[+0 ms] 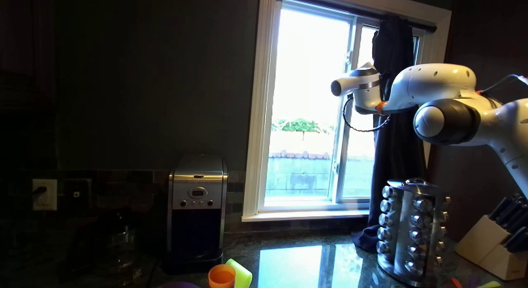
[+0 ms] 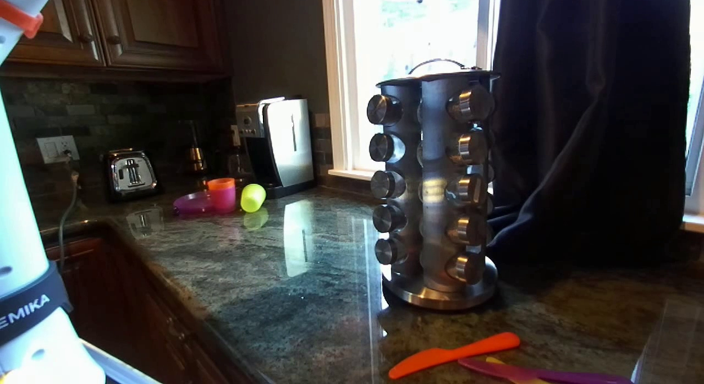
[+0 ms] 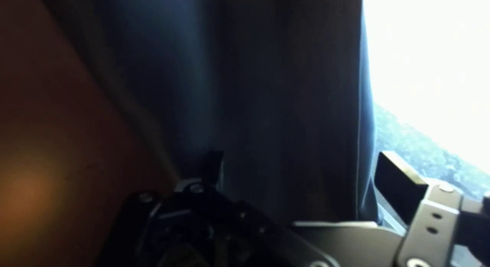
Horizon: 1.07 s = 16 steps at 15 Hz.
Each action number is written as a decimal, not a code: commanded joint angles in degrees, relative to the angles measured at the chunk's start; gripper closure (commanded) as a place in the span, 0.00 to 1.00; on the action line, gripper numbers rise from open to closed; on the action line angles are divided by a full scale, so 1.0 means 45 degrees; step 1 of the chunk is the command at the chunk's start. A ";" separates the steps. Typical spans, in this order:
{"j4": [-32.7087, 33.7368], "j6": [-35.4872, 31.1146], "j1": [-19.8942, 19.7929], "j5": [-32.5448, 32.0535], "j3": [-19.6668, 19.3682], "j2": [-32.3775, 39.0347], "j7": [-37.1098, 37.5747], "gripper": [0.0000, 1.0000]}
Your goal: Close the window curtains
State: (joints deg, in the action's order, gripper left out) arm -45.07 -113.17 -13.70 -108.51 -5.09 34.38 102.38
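The dark curtain hangs bunched at the right side of the window in an exterior view (image 1: 398, 160). It also fills the right of an exterior view (image 2: 594, 125), its lower end bunched on the counter. The bright window (image 1: 309, 86) is mostly uncovered left of the curtain; part of it shows in an exterior view (image 2: 434, 26). In the wrist view my gripper (image 3: 300, 169) is open, its fingers wide apart. The curtain (image 3: 283, 87) spans the gap between them, its free edge just inside the right finger. I cannot tell whether they touch. The fingers are hidden in both exterior views.
A steel spice rack (image 1: 408, 230) stands on the counter before the curtain's lower part. A knife block (image 1: 491, 246) is right of it. A coffee machine (image 1: 198, 209) stands left of the window. Plastic knives (image 2: 456, 354) lie on the counter (image 2: 308, 312). A curtain rod (image 1: 346, 9) runs above.
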 commanded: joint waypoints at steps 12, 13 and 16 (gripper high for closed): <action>0.1723 0.0632 -0.0465 -0.0009 -0.0110 0.1610 -0.0254 0.00; 0.1755 0.0667 -0.0457 -0.0029 -0.0127 0.1654 -0.0255 0.00; 0.1864 0.0808 -0.0430 -0.0080 -0.0182 0.1753 -0.0256 0.35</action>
State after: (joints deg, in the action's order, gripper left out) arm -39.92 -109.42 -15.45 -108.50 -5.76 40.28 101.96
